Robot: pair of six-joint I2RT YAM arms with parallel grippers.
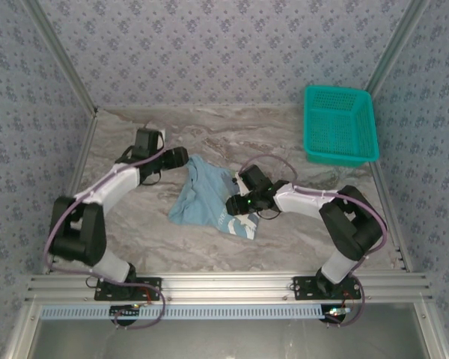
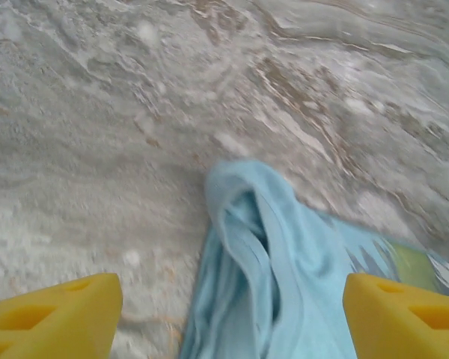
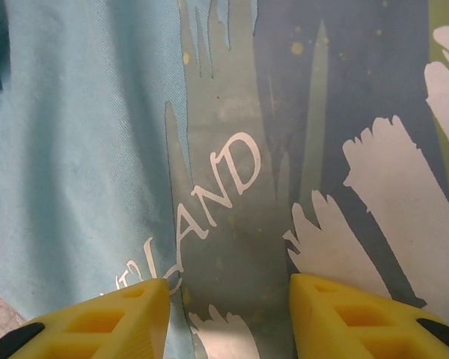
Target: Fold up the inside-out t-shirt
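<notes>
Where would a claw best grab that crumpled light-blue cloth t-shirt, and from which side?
Probably the raised, bunched ridge of the soft light-blue cloth t-shirt, at the end nearest the left claw, coming down from above with a finger either side. That fold stands up off the grey marbled table; the printed part lies flat, offering little to pinch.

T-shirt (image 1: 203, 196) lies bunched mid-table (image 1: 299, 243), btwn the two arms. L gripper (image 1: 181, 157) sits at shirt's far-left end; in L wrist view that end lies btwn its spread fingers (image 2: 56, 314). R gripper (image 1: 236, 203) is over shirt's near-right part, fingers (image 3: 101, 321) apart on the print (image 3: 217, 187). Mesh basket (image 1: 340, 123) stands at far-right corner, well apart from shirt.
</notes>
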